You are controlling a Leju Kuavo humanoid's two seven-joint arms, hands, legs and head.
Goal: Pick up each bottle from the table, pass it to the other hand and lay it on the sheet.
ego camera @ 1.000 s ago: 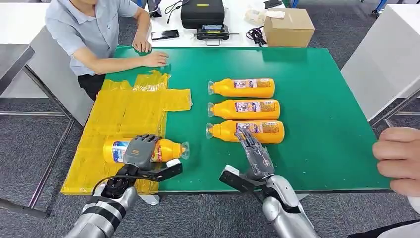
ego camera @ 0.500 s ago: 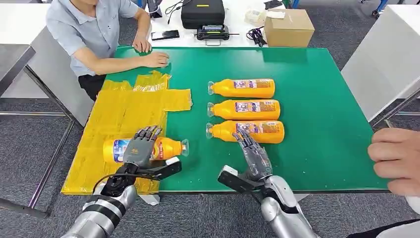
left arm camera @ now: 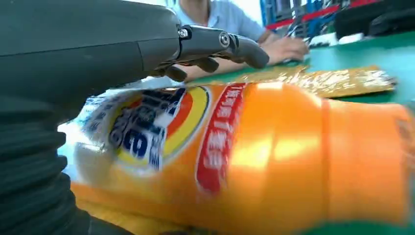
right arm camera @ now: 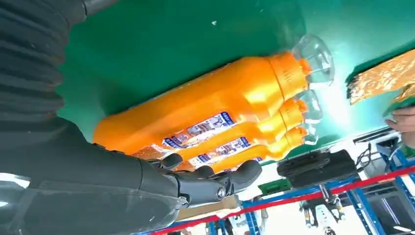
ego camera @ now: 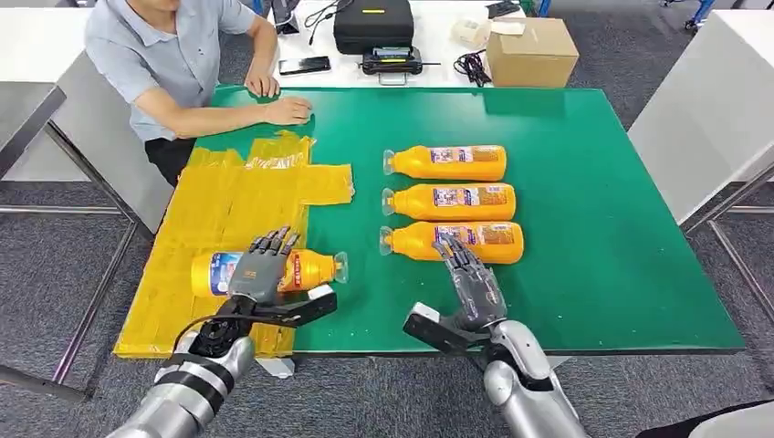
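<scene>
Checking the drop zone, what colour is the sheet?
Yellow, glossy and wrinkled sheet; clearest in the head view.

Head view looks down over the table (ego camera: 593,201); both wrist views sit close, near its surface.

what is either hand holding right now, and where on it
Nothing is held. The left hand hovers open over the bottle on the sheet; the right hand is open too.

The green rectangular table mat (ego camera: 584,228) is the landmark. On its left part lies the yellow crinkled plastic sheet (ego camera: 228,201). One orange plastic bottle with a label (ego camera: 315,270) lies on the near end of this sheet, under the robot's left hand (ego camera: 258,272). Right of the sheet, three orange plastic bottles (ego camera: 452,202) lie side by side on the mat. The right hand (ego camera: 470,283) is over the nearest one. Behind the mat stand a brown cardboard box (ego camera: 532,50) and a black hard case (ego camera: 372,24).
</scene>
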